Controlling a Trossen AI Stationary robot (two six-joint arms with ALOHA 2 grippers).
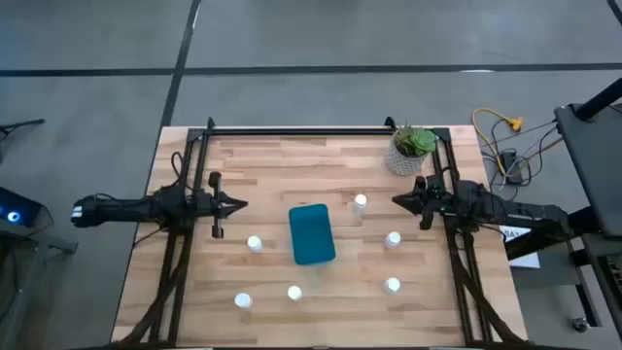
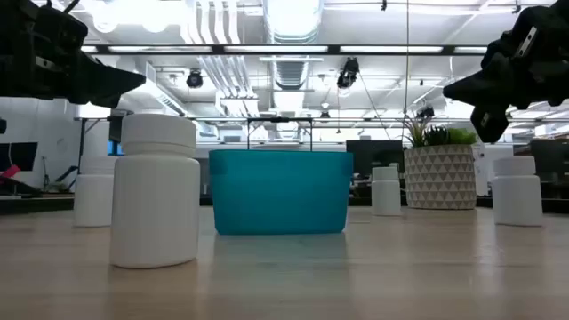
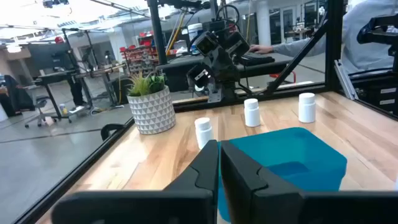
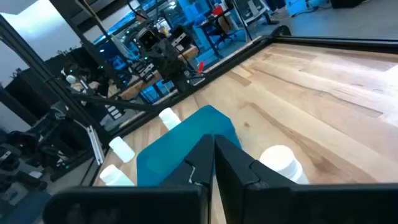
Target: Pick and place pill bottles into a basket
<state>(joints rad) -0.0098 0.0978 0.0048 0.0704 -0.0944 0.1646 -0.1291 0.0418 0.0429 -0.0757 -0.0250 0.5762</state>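
Observation:
The teal basket stands empty at the table's middle; it also shows in the low view. Six white pill bottles stand upright around it: one at the far right, two at the right, one at the left, two near the front. My left gripper is shut and empty, raised above the table to the left of the basket. My right gripper is shut and empty, raised to the right of the far-right bottle.
A white patterned pot with a green plant stands at the table's far right corner. Black frame rails run along the far edge and both sides. Bare wood lies between the basket and the far edge.

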